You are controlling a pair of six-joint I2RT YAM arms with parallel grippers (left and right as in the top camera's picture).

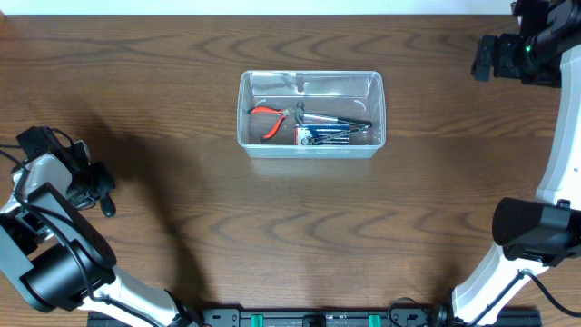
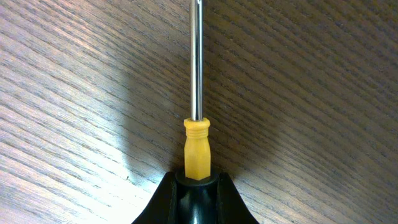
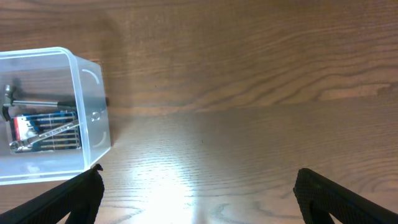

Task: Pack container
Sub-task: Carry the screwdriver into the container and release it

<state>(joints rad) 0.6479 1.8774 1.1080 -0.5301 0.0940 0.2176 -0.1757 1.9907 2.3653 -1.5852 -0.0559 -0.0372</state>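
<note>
Left wrist view: left gripper (image 2: 197, 182) pinching the butt of a yellow-handled screwdriver (image 2: 197, 146), black fingers (image 2: 163, 202) pressed against either side of the handle. Steel shaft straight out ahead of the fingertips, over bare wood grain of the table (image 2: 311, 112), tip cut off by the top of the frame.

Right wrist view: right gripper (image 3: 199, 202) spread wide, one dark finger in each lower corner, only tabletop in the gap. Clear plastic container (image 3: 94, 112) ahead and off to the left of that gap, its nearest rounded corner just beyond the left fingertip, not touching. Through the see-through wall, what looks like a small hammer (image 3: 34, 101) with a dark grip, and beside it a blue-and-red carded set of wrenches (image 3: 46, 129).

Overhead view: container upright at mid-table, between the two grippers and well apart from both. Red-handled pliers (image 1: 268, 123) inside, at the end toward the left gripper; hammer and carded wrenches toward the end nearer the right gripper. Screwdriver itself too small to make out from above.
</note>
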